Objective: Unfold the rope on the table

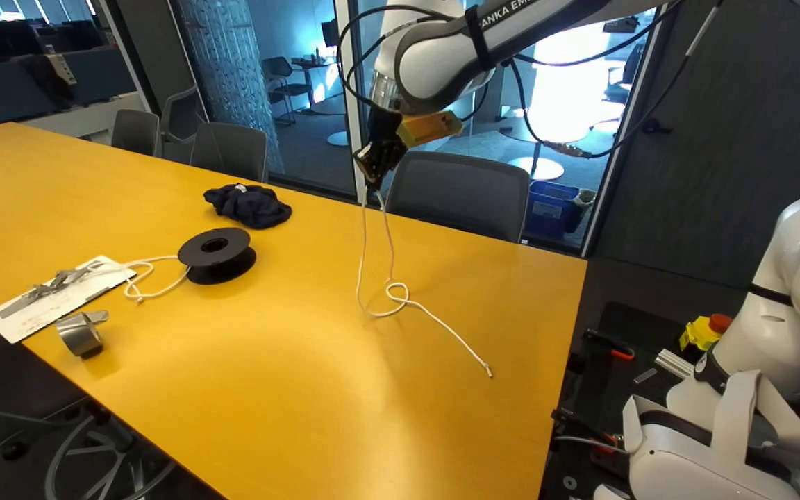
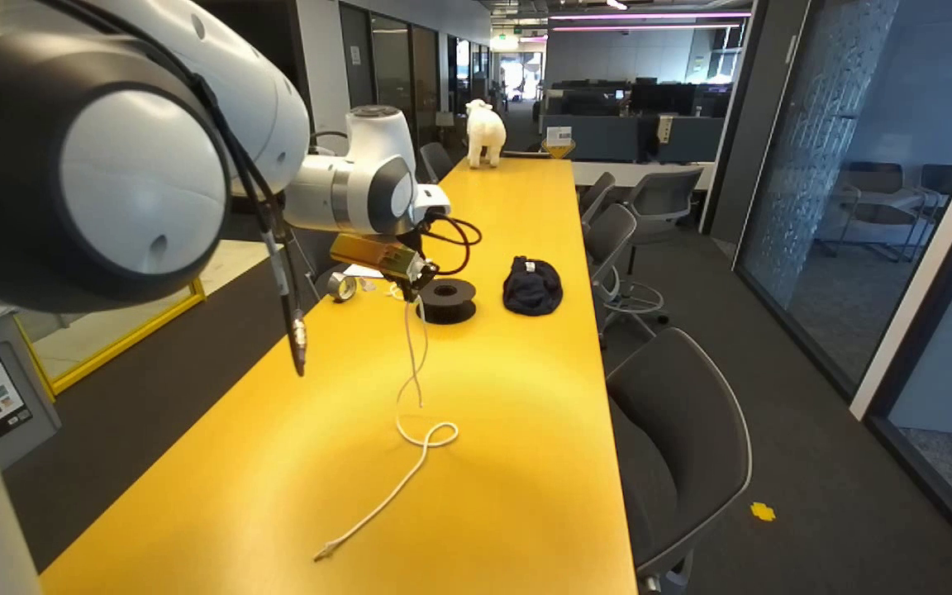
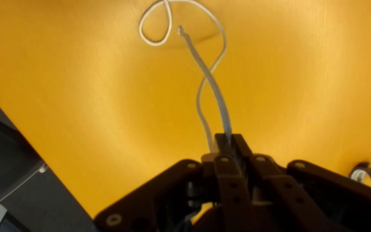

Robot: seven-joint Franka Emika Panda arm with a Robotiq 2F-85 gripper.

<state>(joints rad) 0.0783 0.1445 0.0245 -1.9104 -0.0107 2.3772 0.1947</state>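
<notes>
The whitish cream rope (image 1: 442, 324) hangs from my gripper (image 1: 372, 183) above the yellow-orange table (image 1: 303, 396). The gripper (image 2: 411, 291) is shut on the rope (image 2: 397, 489), and two strands come down from the jaws. One short strand ends in a free tip above the table. The longer strand reaches the tabletop, makes a small loop and runs out to a tail end toward the robot base. In the wrist view the rope (image 3: 217, 93) leaves between the fingertips (image 3: 229, 138), and its two strands cross in the picture. The part inside the jaws is hidden.
A black spool (image 1: 216, 253) stands farther along the table, with a white cord beside it and a flat white sheet (image 1: 60, 298). A dark cloth item (image 1: 248, 206) lies near the chair-side edge. A silver tape roll (image 1: 80, 335) stands near the opposite edge.
</notes>
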